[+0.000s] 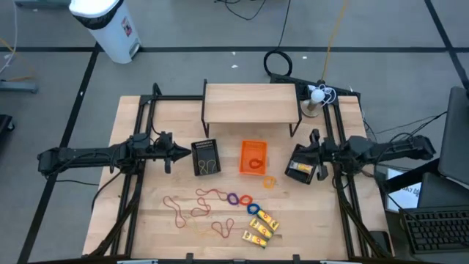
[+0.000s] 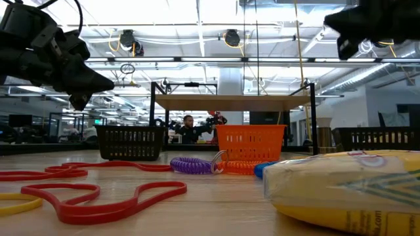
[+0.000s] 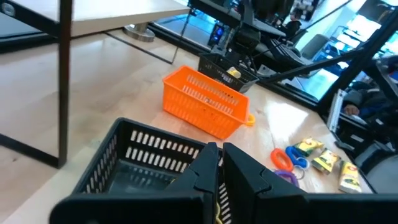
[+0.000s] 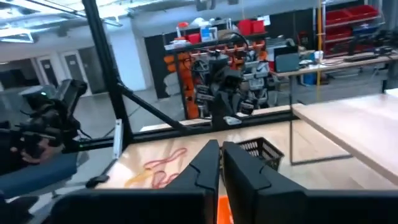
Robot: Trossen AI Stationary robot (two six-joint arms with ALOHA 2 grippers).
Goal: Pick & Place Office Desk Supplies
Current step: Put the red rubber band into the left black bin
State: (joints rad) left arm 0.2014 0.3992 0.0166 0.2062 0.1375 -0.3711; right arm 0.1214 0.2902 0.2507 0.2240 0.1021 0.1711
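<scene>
A pale wooden table [image 1: 146, 220] carries three small baskets in a row in front of a low wooden shelf [image 1: 250, 103], with the workshop floor around it. The right gripper [image 1: 314, 159] hangs above the black basket [image 1: 300, 166] at the table's right side, its fingers pressed together with nothing between them; a yellow packet [image 3: 231, 73] lies in that basket beneath it. The left gripper [image 1: 179, 153] waits just beside the other black basket [image 1: 206, 157], likewise closed and empty (that basket holds a tan band).

Between the two grippers stands the orange basket [image 1: 253, 158], with red bands inside. Nearer the table's front edge than either gripper lie the loose supplies: red rubber bands [image 1: 192, 209], a purple ring [image 1: 233, 199], a blue ring [image 1: 253, 208] and more yellow packets [image 1: 261, 228], with an orange ring [image 1: 269, 182] just beside the orange basket.

This reads as the gap between a drop and the next pick. The right gripper would need to spread its fingers and travel forward and down to the packets.
</scene>
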